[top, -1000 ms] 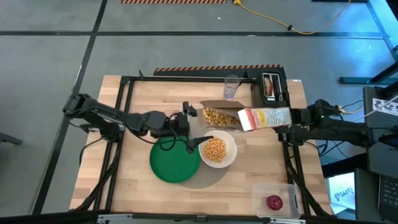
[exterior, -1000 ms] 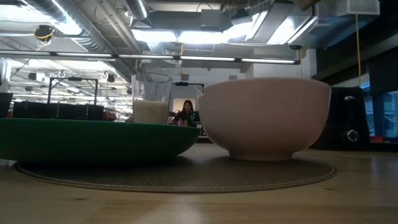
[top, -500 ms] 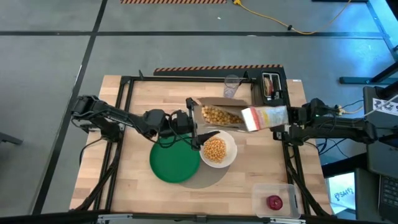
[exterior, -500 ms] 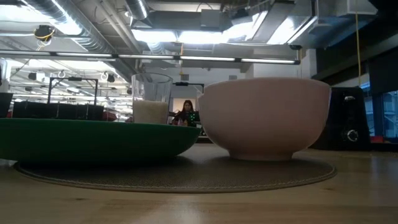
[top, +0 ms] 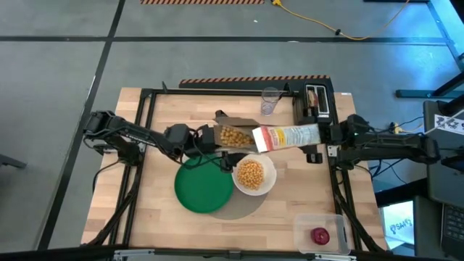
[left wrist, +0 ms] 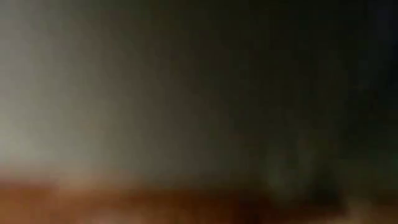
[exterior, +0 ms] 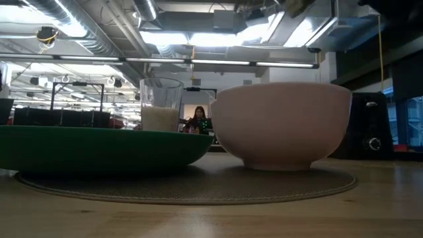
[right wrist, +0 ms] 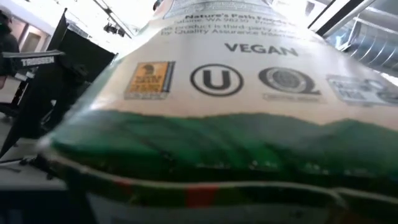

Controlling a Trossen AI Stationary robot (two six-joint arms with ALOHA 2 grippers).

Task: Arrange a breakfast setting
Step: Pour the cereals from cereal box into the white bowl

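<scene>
A cereal box [top: 286, 136] is held tilted, open end up, in the air above the table. Its open end [top: 233, 135], showing cereal, points to the table's left. My right gripper [top: 324, 135] grips its other end. My left gripper [top: 209, 139] stands open right at the box's open end. Below, on the round grey mat [top: 243, 205], sit a white bowl [top: 251, 175] of cereal and a green plate [top: 202, 191]. In the low view the bowl [exterior: 281, 125] and plate [exterior: 99, 149] rest on the mat [exterior: 192, 186]. The left wrist view is dark and blurred. My left gripper's fingers are beside the flaps of the box's open end [top: 220, 134]; I cannot tell whether they touch them. My right gripper holds the box by its closed end [top: 316, 135], coming from the table's right, along the box's length. The box [right wrist: 217, 124] is lifted clear, tilted on its side.
A glass [top: 270, 102] and a black toaster [top: 317, 101] stand at the far edge. A clear tub [top: 320, 232] with a red apple [top: 320, 235] sits at the near right corner. A person [exterior: 198, 120] shows far back in the room.
My right gripper has carried the cereal box toward the table's left, still on its side. My left gripper has tipped upward and drawn from above the bowl's left rim up to the box's open end.
</scene>
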